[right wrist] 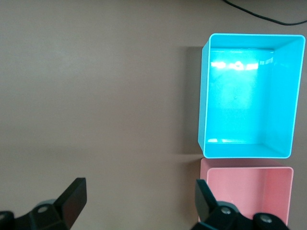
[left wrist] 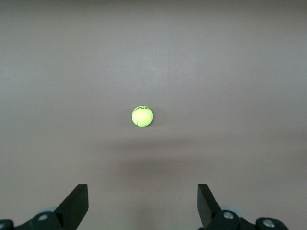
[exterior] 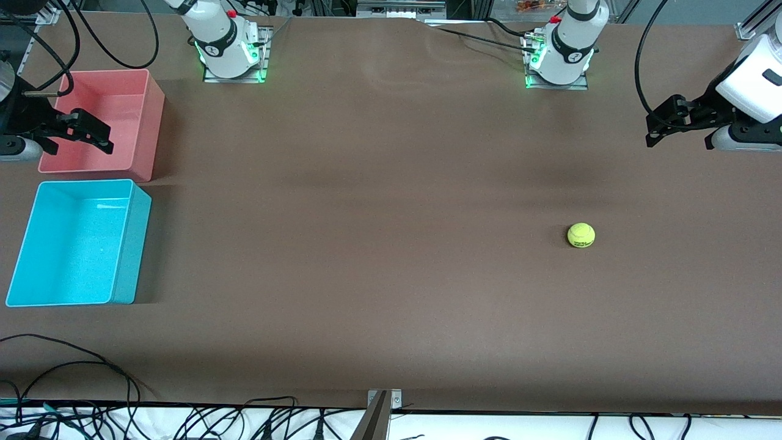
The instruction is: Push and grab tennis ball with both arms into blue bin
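The tennis ball (exterior: pixel 581 235) lies alone on the brown table (exterior: pixel 379 244), toward my left arm's end, touching nothing. My left gripper (exterior: pixel 663 125) hangs above that end with jaws spread wide, holding nothing. The blue bin (exterior: pixel 36 244) sits at my right arm's end, just beside the pink bin (exterior: pixel 131 85) and nearer the front camera. My right gripper (exterior: pixel 85 131) hovers over the pink bin, likewise wide apart and holding nothing.
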### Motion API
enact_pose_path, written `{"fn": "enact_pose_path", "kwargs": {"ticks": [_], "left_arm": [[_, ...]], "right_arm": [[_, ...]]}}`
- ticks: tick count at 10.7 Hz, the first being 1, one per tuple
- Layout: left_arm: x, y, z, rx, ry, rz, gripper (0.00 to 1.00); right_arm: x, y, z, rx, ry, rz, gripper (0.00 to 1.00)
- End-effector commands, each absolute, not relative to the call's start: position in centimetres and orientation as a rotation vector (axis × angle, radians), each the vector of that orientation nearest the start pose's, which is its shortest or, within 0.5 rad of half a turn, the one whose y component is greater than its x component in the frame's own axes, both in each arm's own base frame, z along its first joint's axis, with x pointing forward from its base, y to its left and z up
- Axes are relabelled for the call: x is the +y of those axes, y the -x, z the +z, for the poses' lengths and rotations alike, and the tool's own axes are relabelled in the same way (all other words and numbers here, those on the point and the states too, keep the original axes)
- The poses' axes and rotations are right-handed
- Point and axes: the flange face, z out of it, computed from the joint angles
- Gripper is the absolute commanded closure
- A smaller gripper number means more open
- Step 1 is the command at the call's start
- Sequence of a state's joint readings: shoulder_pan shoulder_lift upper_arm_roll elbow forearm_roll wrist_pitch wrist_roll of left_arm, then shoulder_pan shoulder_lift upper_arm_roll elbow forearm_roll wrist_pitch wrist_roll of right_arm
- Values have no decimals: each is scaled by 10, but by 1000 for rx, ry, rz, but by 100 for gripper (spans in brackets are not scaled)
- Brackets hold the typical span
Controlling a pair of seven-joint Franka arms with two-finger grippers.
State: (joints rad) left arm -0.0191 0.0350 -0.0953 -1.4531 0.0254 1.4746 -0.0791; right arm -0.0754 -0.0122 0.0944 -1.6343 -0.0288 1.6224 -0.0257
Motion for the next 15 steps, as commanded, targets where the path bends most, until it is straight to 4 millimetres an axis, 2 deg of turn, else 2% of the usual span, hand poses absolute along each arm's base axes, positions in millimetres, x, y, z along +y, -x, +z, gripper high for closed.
{"fn": "enact_pose_path", "kwargs": {"ticks": [1, 3, 4, 7, 8, 13, 15], "left_arm": [[-62, -555, 658, 39, 3122, 21, 0], [-63, -554, 659, 41, 3122, 18, 0], [-63, -554, 658, 41, 3122, 23, 0], [-67, -553, 658, 53, 3122, 35, 0], [-74, -552, 658, 72, 3121, 34, 0], [-71, -547, 659, 68, 3119, 37, 0], [-64, -548, 635, 49, 3108, 112, 0]], "right_arm": [[10, -549, 611, -71, 3158, -26, 0], [15, -550, 611, -88, 3158, -31, 0], [12, -549, 615, -79, 3158, -43, 0], [23, -550, 618, -116, 3168, -54, 0], [17, -551, 615, -100, 3170, -49, 0], [10, -556, 609, -81, 3168, -49, 0], [9, -559, 603, -79, 3169, -58, 0]]}}
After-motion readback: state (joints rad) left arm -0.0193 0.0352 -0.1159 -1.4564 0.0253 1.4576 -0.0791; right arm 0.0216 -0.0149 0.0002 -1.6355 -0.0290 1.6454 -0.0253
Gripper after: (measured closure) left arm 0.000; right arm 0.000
